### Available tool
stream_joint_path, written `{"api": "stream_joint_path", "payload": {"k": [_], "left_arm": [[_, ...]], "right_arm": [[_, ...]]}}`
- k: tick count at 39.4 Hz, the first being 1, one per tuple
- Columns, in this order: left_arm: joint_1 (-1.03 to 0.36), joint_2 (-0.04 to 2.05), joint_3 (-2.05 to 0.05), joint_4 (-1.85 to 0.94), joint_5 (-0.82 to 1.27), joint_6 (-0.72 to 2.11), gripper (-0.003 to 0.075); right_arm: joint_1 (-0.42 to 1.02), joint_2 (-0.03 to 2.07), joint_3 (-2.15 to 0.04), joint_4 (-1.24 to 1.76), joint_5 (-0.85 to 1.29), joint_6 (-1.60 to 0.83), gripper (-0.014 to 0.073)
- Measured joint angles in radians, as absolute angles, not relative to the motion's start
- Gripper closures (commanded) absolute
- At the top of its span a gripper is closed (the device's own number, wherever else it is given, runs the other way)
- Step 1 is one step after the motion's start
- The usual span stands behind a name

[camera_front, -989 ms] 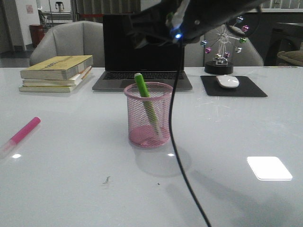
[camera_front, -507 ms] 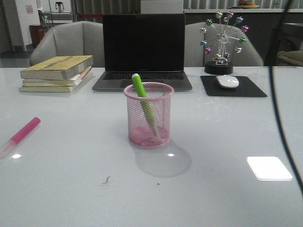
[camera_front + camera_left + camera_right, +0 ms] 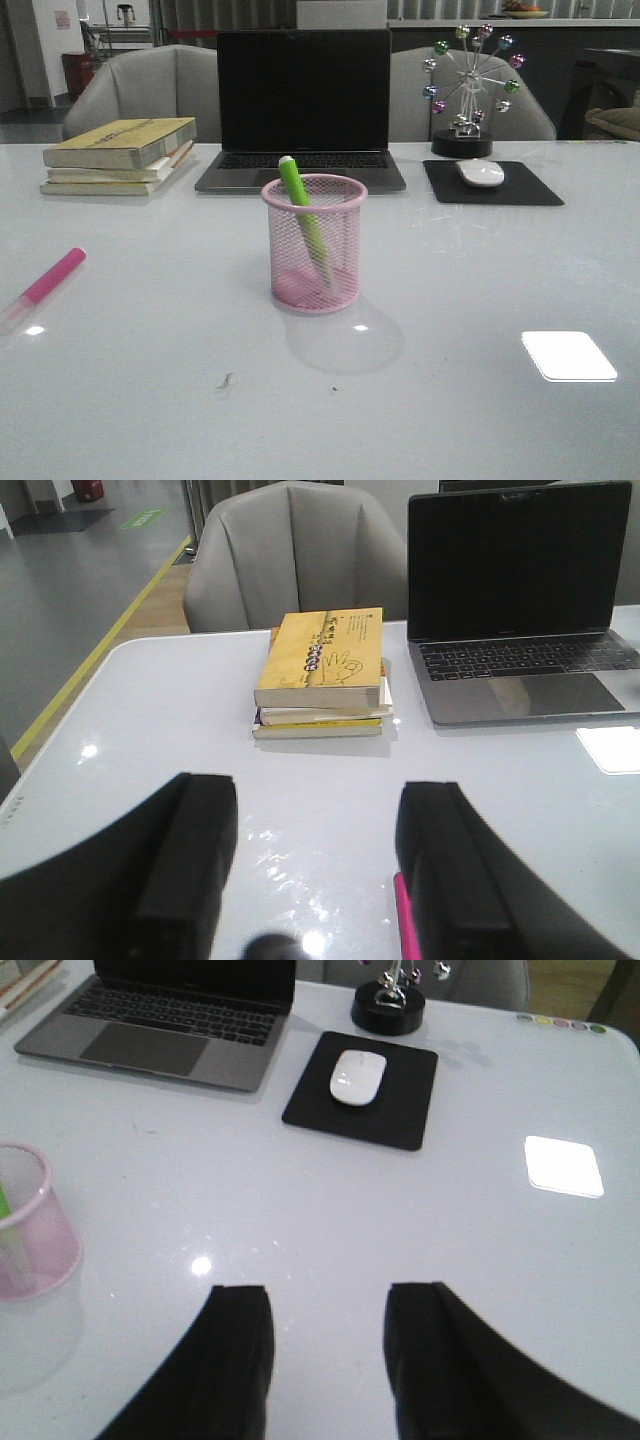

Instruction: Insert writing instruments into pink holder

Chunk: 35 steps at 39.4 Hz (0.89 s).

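The pink mesh holder (image 3: 314,244) stands mid-table with the lime green marker (image 3: 303,212) leaning inside it, its top above the rim. In the right wrist view the holder (image 3: 32,1225) shows at the edge with a sliver of green. The magenta marker (image 3: 47,281) lies flat on the table at the far left. My left gripper (image 3: 318,810) is open over the table, and a strip of the magenta marker (image 3: 404,920) shows beside the inner face of one finger. My right gripper (image 3: 328,1310) is open and empty above bare table. Neither gripper shows in the front view.
A stack of books (image 3: 120,153) sits at the back left, a laptop (image 3: 303,110) behind the holder. A white mouse (image 3: 481,172) lies on a black pad (image 3: 492,183), with a small ferris-wheel ornament (image 3: 466,88) behind. Grey chairs stand past the table's far edge.
The right arm and its cable have left the front view, going up and to the right. The green marker stays in the holder, leaning a little more to the left.
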State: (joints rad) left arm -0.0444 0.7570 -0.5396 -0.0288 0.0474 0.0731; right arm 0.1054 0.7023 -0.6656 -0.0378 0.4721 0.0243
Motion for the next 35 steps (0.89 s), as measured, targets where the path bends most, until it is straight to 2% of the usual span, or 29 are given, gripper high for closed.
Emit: {"api": "stream_joint_path", "payload": {"k": [12, 17, 29, 35], "left_arm": [[-0.044, 0.757, -0.544, -0.029, 0.052, 0.073, 0.03], [-0.047, 0.772, -0.587, -0.029, 0.115, 0.073, 0.0286], [-0.162, 1.002, -0.88, -0.029, 0.326, 0.073, 0.0282], [-0.172, 1.217, -1.105, -0.04, 0.58, 0.073, 0.0281]], "right_arm": [[0.09, 0.613, -0.575, -0.038, 0.486, 0.024, 0.021], [0.09, 0.611, -0.575, -0.038, 0.477, 0.026, 0.021], [0.09, 0.611, -0.575, -0.038, 0.471, 0.026, 0.021], [0.09, 0.611, -0.575, -0.038, 0.471, 0.026, 0.021]]}}
